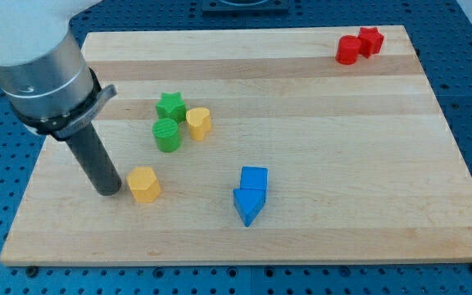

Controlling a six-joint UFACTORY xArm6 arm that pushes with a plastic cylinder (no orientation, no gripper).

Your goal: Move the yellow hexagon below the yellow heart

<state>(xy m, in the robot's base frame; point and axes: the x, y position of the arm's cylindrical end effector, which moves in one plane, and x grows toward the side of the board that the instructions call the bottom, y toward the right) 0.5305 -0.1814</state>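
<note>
The yellow hexagon lies on the wooden board at the lower left. The yellow heart lies above it and to its right, next to the green blocks. My tip rests on the board just to the left of the yellow hexagon, close to it or touching it; I cannot tell which. The dark rod rises from the tip toward the view's upper left.
A green star and a green cylinder sit just left of the heart. A blue cube and a blue triangle sit at lower centre. Two red blocks sit at the top right. The board's left edge is near the tip.
</note>
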